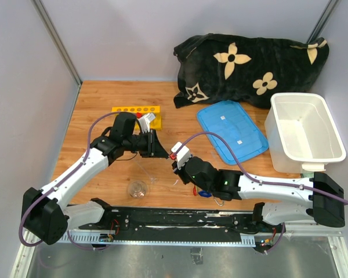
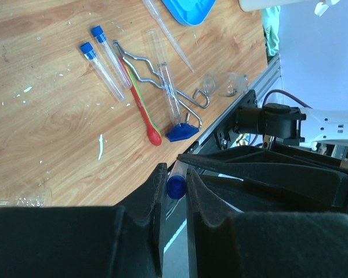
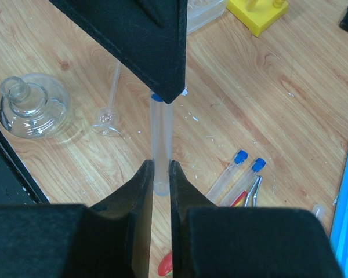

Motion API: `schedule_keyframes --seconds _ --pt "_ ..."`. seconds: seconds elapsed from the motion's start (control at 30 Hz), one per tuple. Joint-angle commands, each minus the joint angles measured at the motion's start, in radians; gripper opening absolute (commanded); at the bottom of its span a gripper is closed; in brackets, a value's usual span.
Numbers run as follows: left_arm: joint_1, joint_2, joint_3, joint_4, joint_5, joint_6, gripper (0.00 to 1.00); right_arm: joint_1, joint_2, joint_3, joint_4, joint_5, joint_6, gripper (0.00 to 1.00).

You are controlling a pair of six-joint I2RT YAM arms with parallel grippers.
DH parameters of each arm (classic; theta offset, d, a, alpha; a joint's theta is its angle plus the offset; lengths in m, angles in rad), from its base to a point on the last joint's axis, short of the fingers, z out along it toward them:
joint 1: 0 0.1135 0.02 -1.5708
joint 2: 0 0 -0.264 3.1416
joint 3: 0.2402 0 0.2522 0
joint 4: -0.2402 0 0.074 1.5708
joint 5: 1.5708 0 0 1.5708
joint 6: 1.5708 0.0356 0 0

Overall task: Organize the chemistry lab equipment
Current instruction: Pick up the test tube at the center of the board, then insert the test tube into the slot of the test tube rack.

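Right gripper [image 3: 161, 169] pinched tight on the clear end of the tube [image 3: 162, 130]; left gripper [image 2: 175, 174] clamped round its blue cap [image 2: 176, 185]. I've got the tube held off the table [image 3: 249, 87] between both arms, slim and see-through. Two more tubes [image 2: 110, 63] lie side by side on the wood.

RIGHT WRIST CAMERA: The right gripper [image 3: 160, 167] pinches the rounded end of a clear test tube [image 3: 160, 133] between its closed fingers. The tube runs straight out over the wooden bench [image 3: 290, 92] to where the black tip of the left gripper [image 3: 165, 87] covers its blue cap. A squat glass flask [image 3: 32, 107] sits by the bench's near edge, with a thin-stemmed glass piece [image 3: 107, 119] just beside it. Two more blue-capped tubes [image 3: 239, 157], metal tongs [image 3: 254, 188] and a red spatula [image 3: 166, 265] lie together, and a yellow rack [image 3: 258, 14] stands farther off.
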Motion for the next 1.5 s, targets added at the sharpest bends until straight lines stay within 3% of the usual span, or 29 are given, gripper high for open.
schedule_keyframes --seconds 0.0,0.17,0.37,0.67,1.0,1.47 --pt "0.005 -0.006 0.039 -0.068 -0.079 0.052 0.0 0.027 -0.003 0.037 -0.001 0.03 0.008 0.18" --pt "0.007 0.002 0.091 -0.143 -0.184 0.094 0.0 0.029 -0.052 0.029 -0.011 0.011 0.017 0.33" --pt "0.016 0.019 0.154 -0.207 -0.308 0.129 0.0 0.028 -0.152 0.017 -0.059 0.012 0.013 0.35" --pt "0.044 0.064 0.281 -0.337 -0.73 0.209 0.0 0.029 -0.176 -0.033 -0.106 0.056 0.022 0.34" --pt "0.248 0.076 0.231 -0.222 -0.727 0.245 0.0 0.028 -0.153 -0.042 -0.101 0.106 0.007 0.33" --pt "0.262 0.121 0.121 0.007 -0.815 0.228 0.0 -0.024 -0.077 -0.031 -0.055 0.094 0.004 0.33"
